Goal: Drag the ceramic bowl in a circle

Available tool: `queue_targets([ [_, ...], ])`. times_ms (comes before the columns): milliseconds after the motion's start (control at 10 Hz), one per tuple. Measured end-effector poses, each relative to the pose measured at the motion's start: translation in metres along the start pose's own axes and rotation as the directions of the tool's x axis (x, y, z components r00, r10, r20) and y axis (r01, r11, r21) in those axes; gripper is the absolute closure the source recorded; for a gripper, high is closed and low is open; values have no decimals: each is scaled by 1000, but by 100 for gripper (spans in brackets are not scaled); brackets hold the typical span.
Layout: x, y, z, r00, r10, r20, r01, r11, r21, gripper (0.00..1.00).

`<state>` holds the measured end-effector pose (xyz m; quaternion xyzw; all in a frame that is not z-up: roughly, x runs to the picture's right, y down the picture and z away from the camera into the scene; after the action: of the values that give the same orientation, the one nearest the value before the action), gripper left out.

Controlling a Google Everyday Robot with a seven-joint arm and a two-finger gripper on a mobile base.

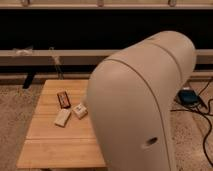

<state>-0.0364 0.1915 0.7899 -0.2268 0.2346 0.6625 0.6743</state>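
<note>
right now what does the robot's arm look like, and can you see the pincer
The arm fills the right of the camera view as a big, smooth, rounded shell in off-white or cream. A thin curved seam crosses its upper part, and a small dark round hole sits low on its side. The pincer is out of view behind it.

A large, smooth, cream-coloured arm [142, 107] fills the right half of the camera view, close to the lens. Its rounded shell rises from the bottom edge, curves over at the top right and is crossed by a thin seam that runs from its upper left down toward its right side. A small dark hole sits low on its side. The hand is hidden from this view, somewhere behind the arm's bulk.
</note>
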Motion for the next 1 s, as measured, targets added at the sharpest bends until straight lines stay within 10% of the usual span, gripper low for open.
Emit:
queue_targets([
  [1000,0,-1,1,1000,-5,-4,5,1000,7,20],
])
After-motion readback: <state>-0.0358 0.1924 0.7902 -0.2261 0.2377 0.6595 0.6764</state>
